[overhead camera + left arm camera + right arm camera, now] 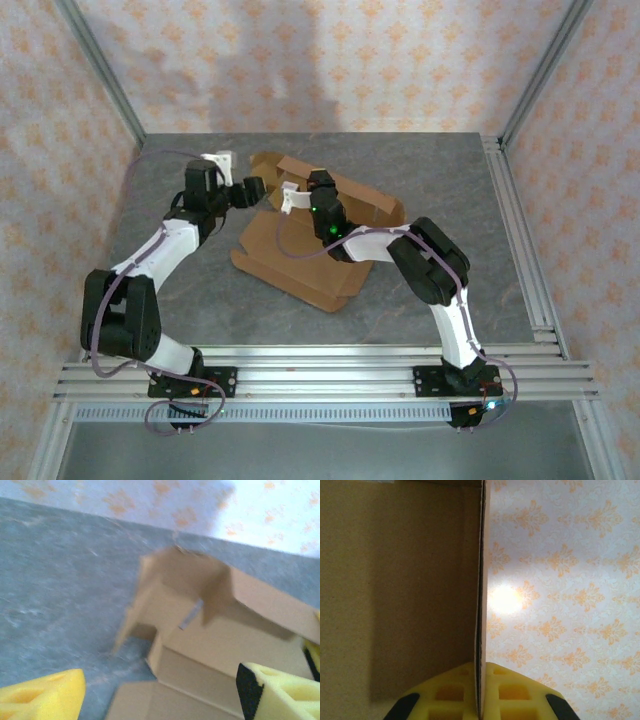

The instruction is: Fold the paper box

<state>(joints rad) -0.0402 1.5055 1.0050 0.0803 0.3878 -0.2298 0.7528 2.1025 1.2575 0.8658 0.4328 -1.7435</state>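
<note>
The paper box (300, 265) is brown cardboard, partly folded, lying mid-table with a flat panel toward me and raised walls at the back. My right gripper (315, 186) is above the box's back part. In the right wrist view it (481, 692) is shut on the thin edge of an upright cardboard wall (395, 580), the yellow pads pressed against both faces. My left gripper (260, 190) is at the box's left back corner. Its yellow fingers (40, 697) stand wide apart, open (160, 700), over the box's raised flap and folded walls (215, 630), gripping nothing.
The grey table (180, 300) has free room left, right and in front of the box. Aluminium rails (330, 365) run along the near edge and the right side. Patterned walls (330, 60) enclose the back and sides.
</note>
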